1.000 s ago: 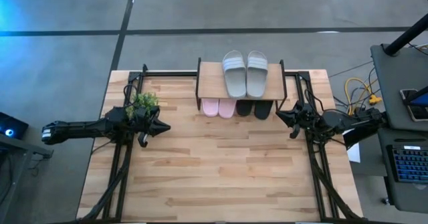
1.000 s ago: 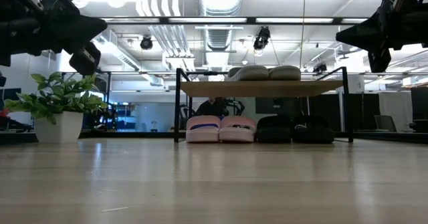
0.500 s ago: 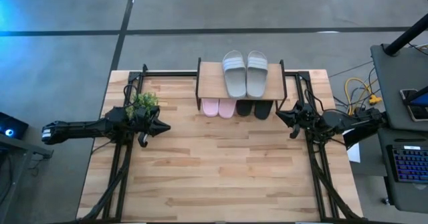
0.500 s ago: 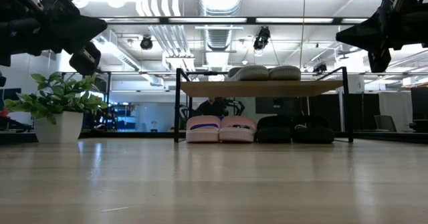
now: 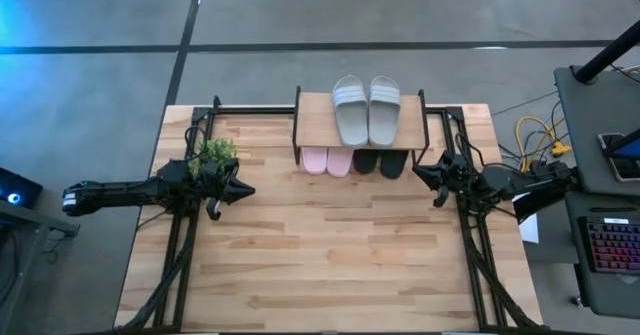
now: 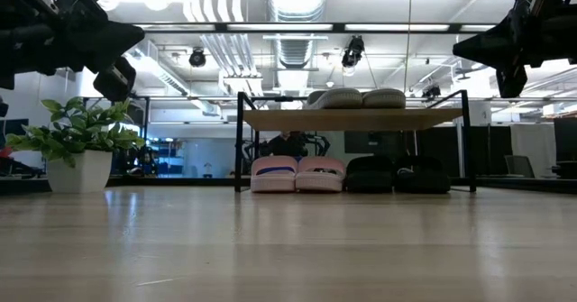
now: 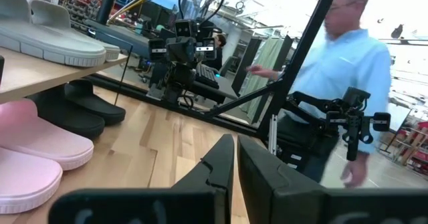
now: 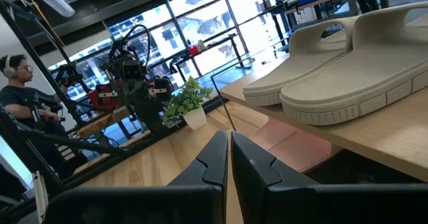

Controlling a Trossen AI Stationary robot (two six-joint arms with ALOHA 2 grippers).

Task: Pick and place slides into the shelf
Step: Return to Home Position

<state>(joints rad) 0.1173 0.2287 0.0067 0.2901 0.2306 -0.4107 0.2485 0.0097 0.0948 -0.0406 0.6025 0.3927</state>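
On the shelf [image 5: 312,125] plank, side by side, the grey slides [image 5: 367,108]. Beneath it, on the table [image 5: 320,265], pink slides [image 5: 327,161] beside black slides [image 5: 380,162], all at the far edge. Bare wood across the near half. Left gripper [image 5: 248,189] by the plant [image 5: 213,153], right gripper [image 5: 418,172] just beside the shelf, both pinched closed, empty, raised. Beyond the table, a person [image 7: 348,83] among equipment.

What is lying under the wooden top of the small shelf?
Two pairs stand side by side on the table: the pink slides and the black slides. From above, the shelf top covers most of each, only one end showing.
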